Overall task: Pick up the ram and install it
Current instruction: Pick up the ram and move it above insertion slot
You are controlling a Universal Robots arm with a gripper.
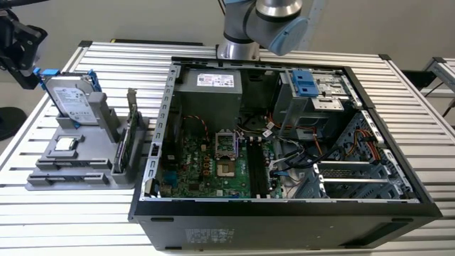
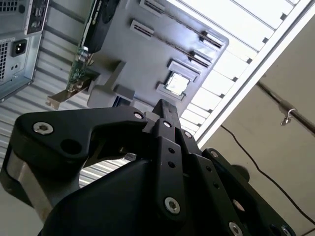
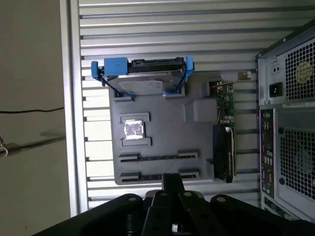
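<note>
The matte black gripper [image 3: 172, 181] has its flat fingers [image 2: 165, 110] pressed together, with nothing between them. Left of the open steel case [image 1: 284, 216] on the ribbed table [image 1: 398, 106], the grey moulded tray [image 3: 162, 132] has two slotted holders that each hold a thin dark ram stick. A long dark strip on the motherboard [image 1: 206, 170] is an empty ram [image 1: 254, 168] slot.

The table [image 1: 419, 133] was made of long silver slats. A big black computer case [image 1: 284, 226] lay open on it. A grey holder [image 1: 71, 181] sat just beside the case, toward the exterior view's left.
</note>
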